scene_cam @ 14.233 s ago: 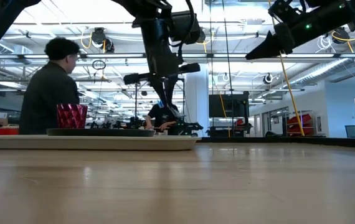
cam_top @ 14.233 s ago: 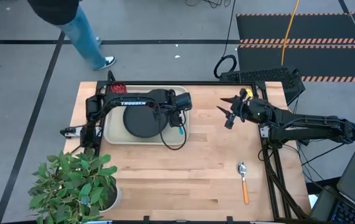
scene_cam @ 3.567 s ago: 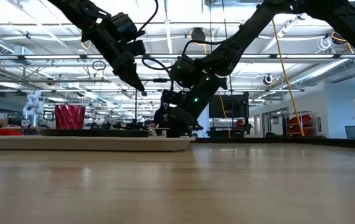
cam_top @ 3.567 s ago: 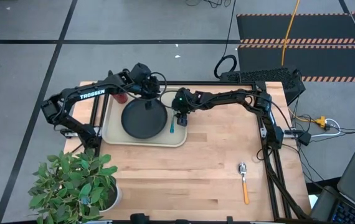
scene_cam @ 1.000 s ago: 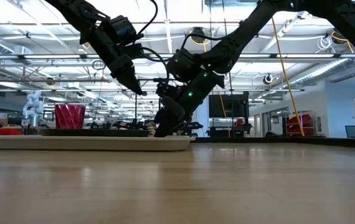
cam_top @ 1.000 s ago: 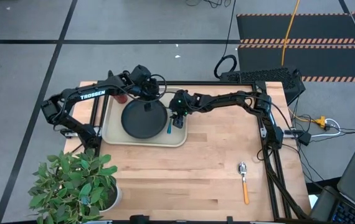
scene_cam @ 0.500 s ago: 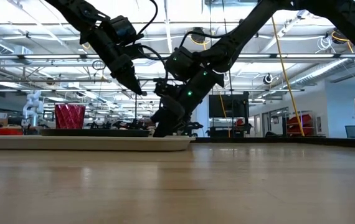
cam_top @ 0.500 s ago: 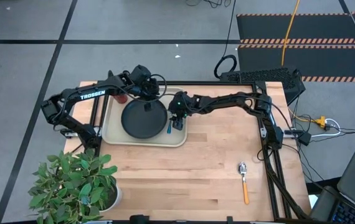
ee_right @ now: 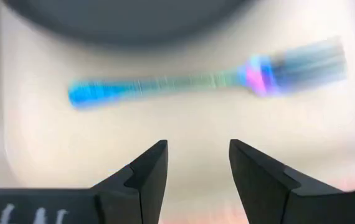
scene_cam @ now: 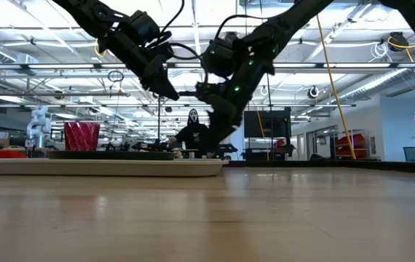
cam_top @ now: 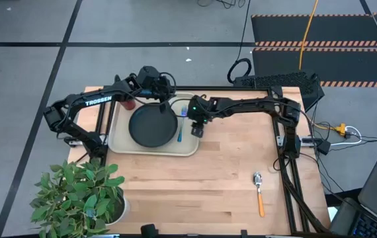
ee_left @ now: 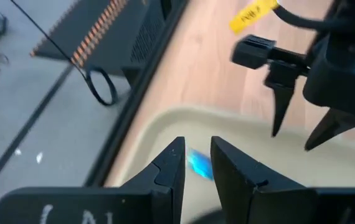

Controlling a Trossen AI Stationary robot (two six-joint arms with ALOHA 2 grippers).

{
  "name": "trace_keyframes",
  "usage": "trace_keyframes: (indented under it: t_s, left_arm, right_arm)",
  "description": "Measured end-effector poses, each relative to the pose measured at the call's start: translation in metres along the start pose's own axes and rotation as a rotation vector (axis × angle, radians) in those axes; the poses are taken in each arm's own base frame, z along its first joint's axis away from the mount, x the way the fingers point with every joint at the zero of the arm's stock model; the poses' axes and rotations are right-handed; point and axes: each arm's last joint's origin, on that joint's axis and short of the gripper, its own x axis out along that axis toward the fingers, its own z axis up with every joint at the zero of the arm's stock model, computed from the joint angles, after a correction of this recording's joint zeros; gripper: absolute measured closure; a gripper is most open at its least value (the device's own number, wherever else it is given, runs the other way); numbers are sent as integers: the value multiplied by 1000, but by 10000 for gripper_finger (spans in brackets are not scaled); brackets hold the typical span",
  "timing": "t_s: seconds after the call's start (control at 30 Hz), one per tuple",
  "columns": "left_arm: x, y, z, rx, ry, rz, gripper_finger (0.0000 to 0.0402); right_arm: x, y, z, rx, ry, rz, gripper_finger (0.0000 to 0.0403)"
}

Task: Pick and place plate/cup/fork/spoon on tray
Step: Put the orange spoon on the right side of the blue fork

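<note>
Take the tray (cam_top: 121, 141) as your landmark: it sits at the far left part of the bench (cam_top: 215, 185), cream, long side across.

Plate (cam_top: 153, 125): black, flat on the tray, filling its middle.

Cup (scene_cam: 82, 135): red, upright on the tray at the far-left corner; in the high view you see only a sliver of it behind the left arm.

Fork (cam_top: 181, 126): blue, lying flat on the tray floor in the strip between the plate and the tray's right rim, lengthwise along that rim. The right wrist view (ee_right: 208, 79) shows it free, with nothing gripping it.

Spoon (cam_top: 259, 192): silver bowl, orange handle, on the bare bench well apart from the tray, toward the near right corner of the bench.

Right gripper (cam_top: 198, 130): raised above the tray's right rim, just beside the fork. You can see its jaws apart and empty in the right wrist view (ee_right: 196, 163), with the fork beyond the fingertips.

Left gripper (cam_top: 169, 106): held in the air above the tray's far edge, beside the plate's far rim. Jaws nearly together with a narrow gap, holding nothing (ee_left: 195, 163).

A potted plant (cam_top: 81, 196) stands on the bench at the near left, in front of the tray.
</note>
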Motion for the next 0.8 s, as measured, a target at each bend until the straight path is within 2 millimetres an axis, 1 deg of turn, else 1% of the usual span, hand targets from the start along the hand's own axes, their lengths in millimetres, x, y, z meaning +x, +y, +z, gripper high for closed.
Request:
trace_keyframes:
  t_s: [0.1, 0.2, 0.37, 0.43, 0.57, 0.7, 0.8]
  left_arm:
    - [-4, 2, 8, 6, -73, 23, 321]
    - [-12, 1, 20, 27, -178, 27, 321]
    - [-32, -2, 36, 87, -316, 50, 321]
    - [-38, -3, 38, 95, -328, 55, 321]
    - [-40, -3, 39, 136, -336, 64, 321]
    - [-39, -4, 39, 176, -331, 67, 321]
    - [-38, -4, 38, 202, -328, 72, 321]
  right_arm:
    - [-18, 3, -14, 54, 160, -35, 238]
    - [-41, 5, -27, 136, 307, -84, 238]
    - [-83, 8, -50, 365, 522, -201, 238]
    - [-96, 12, -63, 465, 587, -250, 238]
    - [-110, 22, -100, 646, 652, -290, 238]
    - [-116, 35, -139, 857, 688, -227, 238]
    - [-118, 47, -162, 1001, 693, -175, 238]
